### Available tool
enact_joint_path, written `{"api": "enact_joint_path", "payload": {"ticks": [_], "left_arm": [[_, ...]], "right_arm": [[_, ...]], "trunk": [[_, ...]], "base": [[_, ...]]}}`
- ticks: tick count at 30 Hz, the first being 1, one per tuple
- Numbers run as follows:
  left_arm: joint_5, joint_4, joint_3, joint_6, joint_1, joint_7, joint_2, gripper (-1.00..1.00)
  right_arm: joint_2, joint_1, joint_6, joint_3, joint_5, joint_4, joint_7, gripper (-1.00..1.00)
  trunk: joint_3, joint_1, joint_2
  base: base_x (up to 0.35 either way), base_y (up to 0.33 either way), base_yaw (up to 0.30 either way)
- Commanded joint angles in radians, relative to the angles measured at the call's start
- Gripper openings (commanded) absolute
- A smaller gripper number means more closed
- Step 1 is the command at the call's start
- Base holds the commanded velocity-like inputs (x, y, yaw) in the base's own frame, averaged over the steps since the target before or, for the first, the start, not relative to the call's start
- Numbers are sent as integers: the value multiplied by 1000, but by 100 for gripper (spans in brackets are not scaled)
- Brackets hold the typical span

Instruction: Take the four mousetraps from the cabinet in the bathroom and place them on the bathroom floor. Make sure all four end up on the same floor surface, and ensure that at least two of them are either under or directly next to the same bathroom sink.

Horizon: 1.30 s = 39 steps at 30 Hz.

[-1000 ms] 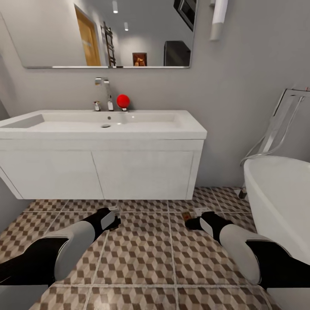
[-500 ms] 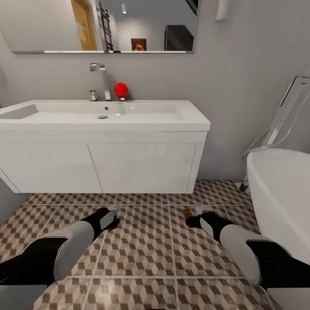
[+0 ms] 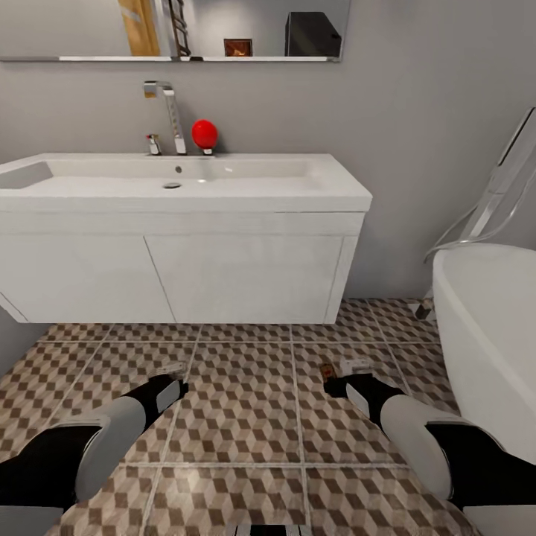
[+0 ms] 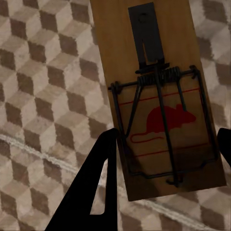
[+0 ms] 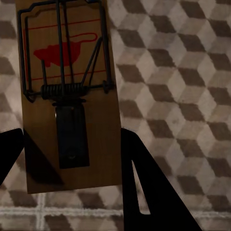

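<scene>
mousetrap (image 4: 159, 101) between fingers (image 4: 98, 178), cube-patterned floor (image 4: 43, 82)

Even, soft light fills the head view, with small glints on the white sink (image 3: 179, 182). Both wrist views are dimmer and slightly soft, with dark shadow at the lower frame.
</scene>
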Motion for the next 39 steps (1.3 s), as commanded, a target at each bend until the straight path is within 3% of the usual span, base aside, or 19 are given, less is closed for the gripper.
{"api": "enact_joint_path", "payload": {"ticks": [1, 7, 10, 18, 23, 27, 34, 39], "left_arm": [[-9, -1, 1, -8, 1, 5, -1, -100], [-73, -1, 0, -32, 3, 4, -5, -100], [-81, -1, 0, -33, 3, 4, -5, -100], [-86, -3, 0, -34, 2, 4, -7, -100], [-135, -5, 0, -34, 2, 4, -35, -100], [-163, -7, 0, -35, 2, 4, -46, -100], [-170, -7, 0, -35, 3, 4, -47, -100], [-171, -8, 0, -36, 3, 4, -47, -100]], "right_arm": [[1, 0, 5, -3, 6, -1, -7, -100], [1, 0, 5, -3, 7, 0, -7, -100], [0, 1, -2, -3, 7, 0, -7, -100], [-1, 38, -109, -3, 4, -1, -16, -100], [-2, 42, -188, -4, -1, 0, -89, -100], [-2, 42, -210, -4, -8, 1, -129, -100], [0, 42, -204, -4, -13, 0, -138, -100], [6, 42, -200, -4, -15, 0, -141, -100]], "trunk": [[-5, 0, -1], [-28, 3, -2], [-40, 4, -3], [-70, 8, -5], [-90, 10, -6], [-105, 12, -7], [-132, 15, -8], [-132, 15, -8]], "base": [[0, 0, 0], [0, 0, 0], [0, 0, 0], [0, 0, 0], [0, 0, 0], [0, 0, 0], [0, 0, 0], [0, 0, 9]]}}
